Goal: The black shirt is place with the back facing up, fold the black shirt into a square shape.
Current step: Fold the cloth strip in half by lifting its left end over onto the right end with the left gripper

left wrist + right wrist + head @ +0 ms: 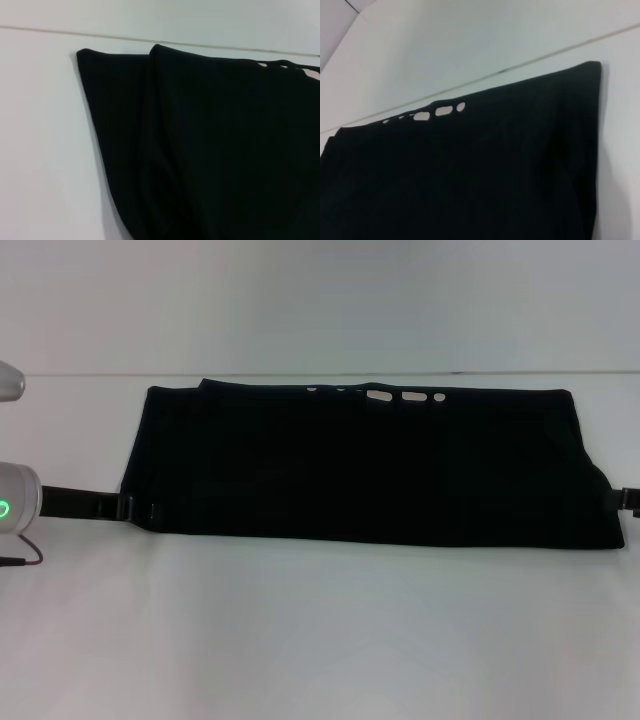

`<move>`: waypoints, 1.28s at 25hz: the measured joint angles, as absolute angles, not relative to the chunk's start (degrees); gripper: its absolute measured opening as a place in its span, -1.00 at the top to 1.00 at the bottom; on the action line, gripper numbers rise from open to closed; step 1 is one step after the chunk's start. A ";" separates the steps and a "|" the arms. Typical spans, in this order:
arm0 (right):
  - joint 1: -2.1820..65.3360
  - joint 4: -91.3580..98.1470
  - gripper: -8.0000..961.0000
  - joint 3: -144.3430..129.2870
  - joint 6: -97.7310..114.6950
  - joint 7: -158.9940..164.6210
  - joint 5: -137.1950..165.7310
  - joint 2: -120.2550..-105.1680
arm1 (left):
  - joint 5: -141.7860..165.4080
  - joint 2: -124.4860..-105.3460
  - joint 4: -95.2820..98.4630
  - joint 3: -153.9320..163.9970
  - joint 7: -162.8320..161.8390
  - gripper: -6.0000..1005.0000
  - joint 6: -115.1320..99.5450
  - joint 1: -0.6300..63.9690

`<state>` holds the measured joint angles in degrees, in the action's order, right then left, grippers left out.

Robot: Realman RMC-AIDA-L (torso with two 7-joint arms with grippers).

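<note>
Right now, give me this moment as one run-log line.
black shirt: wide folded band on white table | left hand: at its left edge | right hand: at its right edge | square: not yet

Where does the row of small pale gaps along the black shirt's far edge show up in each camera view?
Head view: the pale gaps sit at the far edge of the black shirt, slightly right of centre.
Left wrist view: the gaps show at the shirt's edge near the picture border.
Right wrist view: the gaps line the edge mid-frame.
Shared landmark: the table's far edge line, just beyond the shirt.
</note>
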<state>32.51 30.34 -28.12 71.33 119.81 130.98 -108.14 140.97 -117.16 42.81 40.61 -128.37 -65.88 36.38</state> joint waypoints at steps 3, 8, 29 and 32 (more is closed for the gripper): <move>32.36 29.94 -0.36 -28.16 70.54 119.68 131.41 -108.48 | 140.77 -117.15 42.81 40.55 -128.35 0.27 -65.85 36.34; 33.16 27.76 -0.33 -28.57 67.84 119.58 132.98 -109.18 | 140.65 -117.15 42.81 40.52 -128.32 0.66 -65.90 36.35; 32.63 28.06 0.63 -28.56 68.29 116.23 132.85 -110.09 | 140.49 -117.17 42.86 39.27 -128.24 0.96 -66.15 35.86; 32.33 28.08 0.83 -27.83 69.05 115.25 132.75 -109.87 | 140.16 -117.31 43.40 37.83 -128.01 0.96 -67.89 35.16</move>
<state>32.33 28.08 -27.83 69.05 115.25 132.75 -109.87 140.16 -117.31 43.40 37.83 -128.01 -67.89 35.16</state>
